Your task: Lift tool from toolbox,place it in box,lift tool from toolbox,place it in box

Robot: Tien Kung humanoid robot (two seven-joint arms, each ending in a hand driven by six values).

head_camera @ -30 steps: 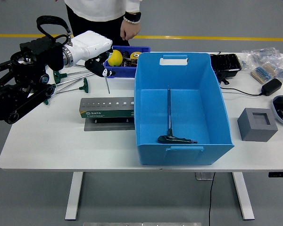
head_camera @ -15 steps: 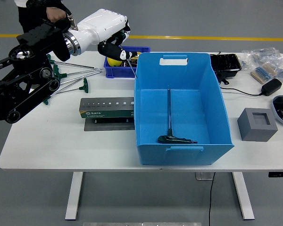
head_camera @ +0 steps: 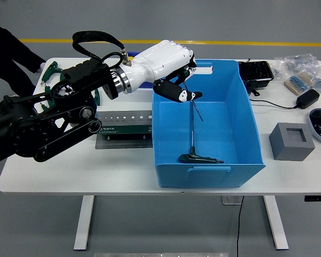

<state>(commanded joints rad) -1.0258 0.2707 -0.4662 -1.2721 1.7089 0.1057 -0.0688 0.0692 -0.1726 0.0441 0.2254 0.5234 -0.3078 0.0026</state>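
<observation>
- Curled fingers of the robot's left hand (head_camera: 177, 88) gripped a slim tool (head_camera: 194, 107), holding it in the air over the open blue box (head_camera: 245, 110), above the box's far left part.
- That held tool showed as a thin, straight metal shaft slanting down and to the right from the hand; its grip end was hidden in the fingers, so I could not tell its handle shape.
- Black jointed segments made up the left arm (head_camera: 53, 120), with a glossy white shell at the forearm, and it came in from the left across the table.
- Inside the box a second tool, a T-handle wrench (head_camera: 195, 147), lay flat on the floor: a long dark shaft running toward the near wall, ending in a black crossbar handle.
- Smooth, thin walls flared outward on the box, with slot handles cut at the near and far rims.
- Left of the box, partly behind the arm, sat the grey toolbox stand (head_camera: 123, 124), a metal block with a row of small round holes and a green label strip.
- All of it rested on a plain white table (head_camera: 53, 171).
</observation>
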